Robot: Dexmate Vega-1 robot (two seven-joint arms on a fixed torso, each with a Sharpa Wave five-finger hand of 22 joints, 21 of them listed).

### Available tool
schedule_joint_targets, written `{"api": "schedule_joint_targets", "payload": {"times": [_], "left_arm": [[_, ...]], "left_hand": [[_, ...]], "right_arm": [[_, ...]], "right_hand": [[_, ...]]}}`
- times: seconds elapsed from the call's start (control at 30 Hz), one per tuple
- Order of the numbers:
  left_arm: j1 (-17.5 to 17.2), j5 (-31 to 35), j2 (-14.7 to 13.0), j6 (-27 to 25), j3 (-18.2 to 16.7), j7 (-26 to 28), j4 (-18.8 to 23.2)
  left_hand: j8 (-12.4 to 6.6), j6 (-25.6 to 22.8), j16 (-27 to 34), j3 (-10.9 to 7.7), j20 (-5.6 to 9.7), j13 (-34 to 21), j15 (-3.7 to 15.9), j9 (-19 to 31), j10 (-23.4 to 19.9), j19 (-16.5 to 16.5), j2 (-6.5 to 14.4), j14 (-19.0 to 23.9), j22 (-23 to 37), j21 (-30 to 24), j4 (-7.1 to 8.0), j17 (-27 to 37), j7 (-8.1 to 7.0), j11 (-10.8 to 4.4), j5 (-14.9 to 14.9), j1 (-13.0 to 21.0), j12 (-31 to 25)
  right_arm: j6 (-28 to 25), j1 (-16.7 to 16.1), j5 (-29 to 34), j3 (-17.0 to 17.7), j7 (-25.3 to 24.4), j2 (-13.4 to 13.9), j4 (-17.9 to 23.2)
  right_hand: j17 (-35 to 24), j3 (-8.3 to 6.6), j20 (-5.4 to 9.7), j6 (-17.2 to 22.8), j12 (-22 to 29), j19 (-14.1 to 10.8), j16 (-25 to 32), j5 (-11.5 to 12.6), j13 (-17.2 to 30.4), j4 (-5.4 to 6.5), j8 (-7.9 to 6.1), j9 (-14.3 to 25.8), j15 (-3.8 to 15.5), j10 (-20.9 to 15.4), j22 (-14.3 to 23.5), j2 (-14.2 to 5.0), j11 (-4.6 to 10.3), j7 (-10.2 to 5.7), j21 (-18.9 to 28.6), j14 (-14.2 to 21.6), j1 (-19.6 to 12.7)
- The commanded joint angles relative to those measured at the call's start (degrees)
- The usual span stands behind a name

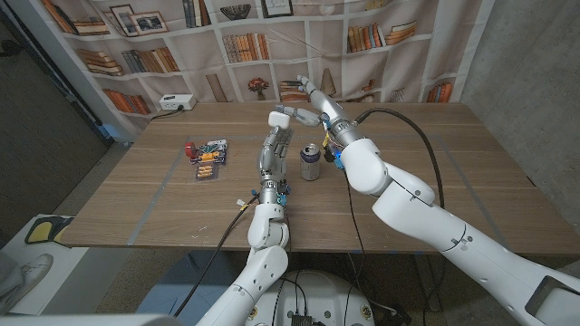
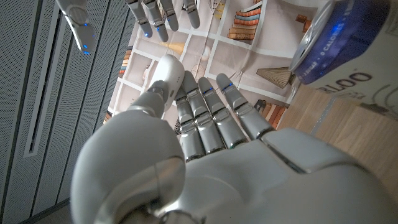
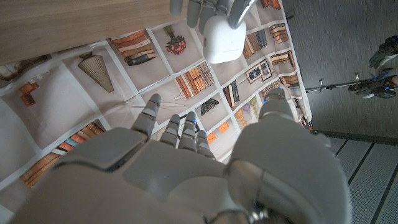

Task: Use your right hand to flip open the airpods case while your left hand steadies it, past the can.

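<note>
The white airpods case (image 1: 281, 116) is lifted above the table, gripped at the fingertips of my left hand (image 1: 271, 143). In the right wrist view the case (image 3: 224, 38) looks closed, with the left fingers (image 3: 208, 9) wrapped around it. My right hand (image 1: 317, 101) hovers just beside the case with its fingers spread and holds nothing; a gap shows between the right hand (image 3: 186, 162) and the case. The silver and blue can (image 1: 311, 163) stands upright on the table beside my left wrist, nearer to me than the case. The left wrist view shows the left hand's palm (image 2: 205, 143), the can (image 2: 339, 37) and the right fingers (image 2: 165, 15).
A flat pack of small parts (image 1: 209, 159) and a small red object (image 1: 188, 148) lie on the wooden table (image 1: 453, 163) to the left. A white power strip (image 1: 177, 102) sits at the far edge. Cables trail along both arms. A bookshelf backdrop stands behind.
</note>
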State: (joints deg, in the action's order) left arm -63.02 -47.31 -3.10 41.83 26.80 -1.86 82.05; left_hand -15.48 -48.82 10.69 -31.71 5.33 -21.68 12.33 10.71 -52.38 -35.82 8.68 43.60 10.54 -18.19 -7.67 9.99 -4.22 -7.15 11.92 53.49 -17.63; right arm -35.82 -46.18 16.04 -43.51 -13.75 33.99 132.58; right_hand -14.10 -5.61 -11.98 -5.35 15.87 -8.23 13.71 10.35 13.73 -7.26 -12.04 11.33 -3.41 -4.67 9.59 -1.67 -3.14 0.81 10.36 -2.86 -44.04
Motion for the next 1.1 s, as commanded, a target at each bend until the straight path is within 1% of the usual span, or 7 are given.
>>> {"api": "schedule_joint_targets", "payload": {"times": [0.03, 0.2, 0.5, 0.7, 0.83, 0.93, 1.1], "left_arm": [[-0.14, 0.10, 0.12, -0.42, 0.29, -0.03, 0.07], [-0.26, 0.01, 0.37, -0.39, 0.41, 0.03, 0.13], [-0.60, -0.27, 0.32, -0.42, 0.55, -0.29, 0.43], [-0.90, -0.67, 0.33, -0.26, 0.59, -0.79, 0.53], [-1.07, -0.76, 0.10, -0.27, 0.64, -1.14, 0.80], [-1.20, -0.81, -0.03, -0.33, 0.67, -1.24, 1.08], [-1.40, -0.97, -0.12, -0.43, 0.71, -1.35, 1.24]], "left_hand": [[-0.32, -2.20, -0.13, -1.02, 0.33, -0.28, 0.56, 3.85, -0.27, -0.39, 0.83, 0.49, 0.12, 0.40, 0.71, 0.21, -1.77, -0.25, 0.25, 0.22, -0.13], [-0.34, -2.22, -0.14, -1.06, 0.31, -0.39, 0.55, 3.88, -0.33, -0.42, 0.81, 0.54, 0.13, 0.41, 0.71, 0.21, -1.89, -0.19, 0.26, 0.22, -0.14], [-0.35, -2.23, -0.17, -1.11, 0.32, -0.53, 0.55, 3.91, -0.44, -0.42, 0.79, 0.54, 0.14, 0.44, 0.71, 0.20, -1.82, -0.29, 0.26, 0.22, -0.15], [-0.27, -2.02, -0.20, -1.10, 0.31, -0.62, 0.51, 3.94, -0.40, -0.44, 0.74, 0.50, 0.15, 0.45, 0.74, 0.19, -1.97, -0.37, 0.26, 0.17, -0.11], [-0.32, -2.12, -0.10, -1.16, 0.32, -0.72, 0.51, 3.96, -0.43, -0.95, 0.88, 0.72, 0.17, 0.26, 0.82, 0.24, -1.79, -0.24, 0.27, 0.15, -0.09], [-0.30, -2.06, -0.02, -1.20, 0.60, -0.82, 0.54, 3.98, -0.40, -1.70, 0.92, 0.98, 0.21, -0.04, 0.87, 0.27, -1.83, -0.60, 0.27, 0.13, -0.05], [-0.29, -2.05, -0.02, -1.22, 0.59, -0.88, 0.54, 3.99, -0.40, -1.69, 0.87, 1.05, 0.22, -0.04, 0.87, 0.27, -1.78, -0.60, 0.27, 0.12, -0.03]], "right_arm": [[-1.84, 2.57, 1.71, -2.21, 1.85, -1.47, -1.06], [-2.38, 3.06, 1.95, -2.69, 2.37, -1.79, -1.40], [-3.09, 3.97, 2.64, -3.71, 3.01, -2.35, -1.99], [-3.72, 4.47, 3.17, -4.50, 3.28, -2.84, -2.38], [-3.99, 4.80, 3.52, -5.00, 3.52, -3.06, -2.63], [-4.33, 4.91, 3.68, -5.19, 3.51, -3.34, -2.76], [-5.01, 5.25, 4.44, -6.06, 3.43, -3.81, -3.17]], "right_hand": [[0.02, 0.05, -0.14, -0.60, -0.24, 0.48, -0.35, 0.20, 0.21, -0.23, 0.26, 0.11, 0.06, -0.04, 0.18, 0.31, -0.19, 0.10, -0.04, -0.80, -0.12], [0.16, -0.52, -0.03, -0.50, -0.70, 0.55, -0.40, 0.31, 0.20, -0.64, 0.15, 0.11, 0.28, 0.61, 0.15, -0.26, -0.19, -0.18, 0.07, -0.87, -1.15], [0.33, -0.83, -0.04, -0.45, -1.10, 0.57, -0.62, 0.30, 0.11, -0.97, 0.09, 0.12, -0.11, 1.06, 0.13, -0.40, -0.56, 0.00, 0.15, -1.33, -1.87], [0.41, -1.11, 0.01, -0.44, -1.31, 0.44, -0.67, 0.35, 0.06, -1.20, 0.06, 0.12, 0.09, 1.29, 0.12, -0.59, -0.24, -0.15, 0.22, -1.43, -2.47], [0.51, -1.74, 0.24, -0.49, -1.53, 0.19, -0.71, 0.41, -0.01, -1.59, 0.02, 0.12, 0.41, 1.43, 0.10, -1.15, 0.20, -0.50, 0.33, -1.51, -3.66], [0.57, -2.12, 0.29, -0.58, -1.64, 0.15, -0.78, 0.40, -0.05, -1.81, 0.03, 0.12, 0.48, 1.47, 0.10, -1.47, 0.21, -0.64, 0.35, -1.67, -4.39], [0.65, -2.57, 0.35, -0.61, -1.74, 0.13, -0.80, 0.37, -0.09, -2.06, 0.00, 0.12, 0.61, 1.45, 0.09, -1.79, 0.31, -0.74, 0.35, -1.71, -5.30]]}}
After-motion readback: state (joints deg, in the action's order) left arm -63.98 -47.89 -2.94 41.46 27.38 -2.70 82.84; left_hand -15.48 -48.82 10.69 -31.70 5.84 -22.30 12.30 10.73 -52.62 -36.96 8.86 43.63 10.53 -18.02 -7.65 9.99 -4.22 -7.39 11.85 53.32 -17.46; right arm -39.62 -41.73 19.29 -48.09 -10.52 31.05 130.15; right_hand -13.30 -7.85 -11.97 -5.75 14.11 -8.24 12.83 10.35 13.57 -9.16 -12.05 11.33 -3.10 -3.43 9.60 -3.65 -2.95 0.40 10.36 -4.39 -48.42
